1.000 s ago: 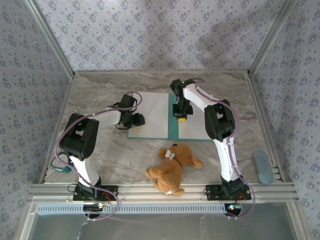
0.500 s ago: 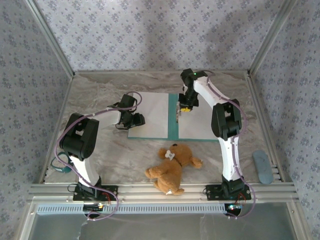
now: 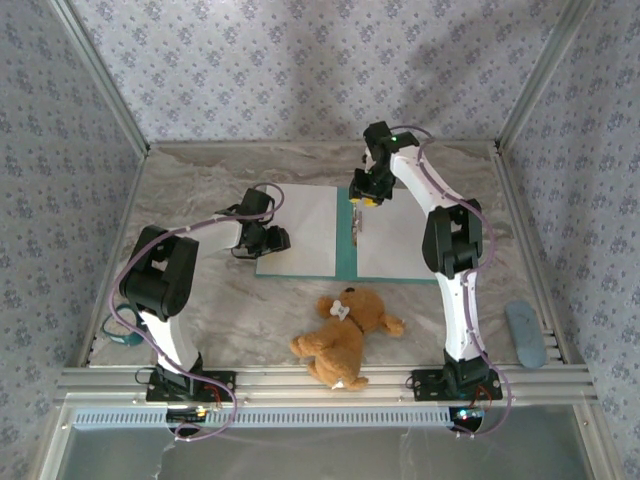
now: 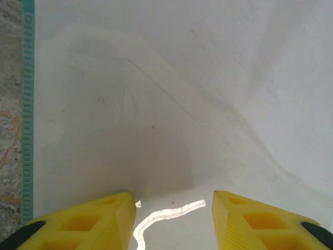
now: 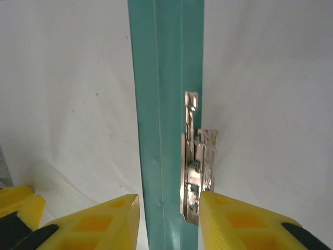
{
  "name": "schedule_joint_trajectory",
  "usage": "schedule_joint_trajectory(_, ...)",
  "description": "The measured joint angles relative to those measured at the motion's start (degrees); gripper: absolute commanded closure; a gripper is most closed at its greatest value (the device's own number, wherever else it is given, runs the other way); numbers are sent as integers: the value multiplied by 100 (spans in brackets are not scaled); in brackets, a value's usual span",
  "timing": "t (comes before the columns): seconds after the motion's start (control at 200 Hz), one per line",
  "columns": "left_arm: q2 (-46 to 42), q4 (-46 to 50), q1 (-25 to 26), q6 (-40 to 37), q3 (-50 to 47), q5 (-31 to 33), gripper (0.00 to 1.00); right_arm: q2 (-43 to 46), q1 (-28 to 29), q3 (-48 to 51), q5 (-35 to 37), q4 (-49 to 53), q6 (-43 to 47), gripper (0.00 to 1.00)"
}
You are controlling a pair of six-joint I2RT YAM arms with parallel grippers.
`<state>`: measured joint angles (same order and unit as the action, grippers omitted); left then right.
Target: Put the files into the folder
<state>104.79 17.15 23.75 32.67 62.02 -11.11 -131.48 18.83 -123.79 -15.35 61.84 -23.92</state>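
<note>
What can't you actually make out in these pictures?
- Left gripper: whether it touches the paper; left wrist view, too close to judge.
- Folder: left half mostly covered by paper, top view.
- Grey-blue thing by the right rail: top view, too small to identify.
- Teal thing: top view, partly behind the left arm.

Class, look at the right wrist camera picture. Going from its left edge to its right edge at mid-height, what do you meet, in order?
White sheet → teal folder spine → metal clip → second white sheet.
</note>
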Motion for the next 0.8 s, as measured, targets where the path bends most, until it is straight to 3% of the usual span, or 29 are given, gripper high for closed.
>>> schedule_joint_trajectory(0.395,9,44,0,0,20,-2,55,-885,-227,-398,-599,-595,72,57)
schedule_joint_trajectory(0.8,11,46,0,0,20,0,55,-1073,-411,-538,-1298,-1012,177,56)
